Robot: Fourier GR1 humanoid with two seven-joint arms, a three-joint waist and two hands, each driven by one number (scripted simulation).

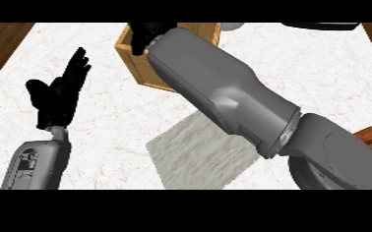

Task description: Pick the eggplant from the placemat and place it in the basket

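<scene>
Reaching over the basket point(135, 63), the right robot hand point(147, 33) hides its grip and the eggplant; left robot hand point(59, 92) rests open.

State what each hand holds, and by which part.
Left hand: open, holding nothing. Right hand is over the basket; any hold cannot be told.

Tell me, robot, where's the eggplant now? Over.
Left hand open, resting at left. Right hand over the basket, fingers hidden. Eggplant not visible. Placemat bare.

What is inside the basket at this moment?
The right hand reaches over the wooden basket, and its forearm covers most of the inside. No eggplant shows; whether it is in the hand or the basket cannot be told.
</scene>
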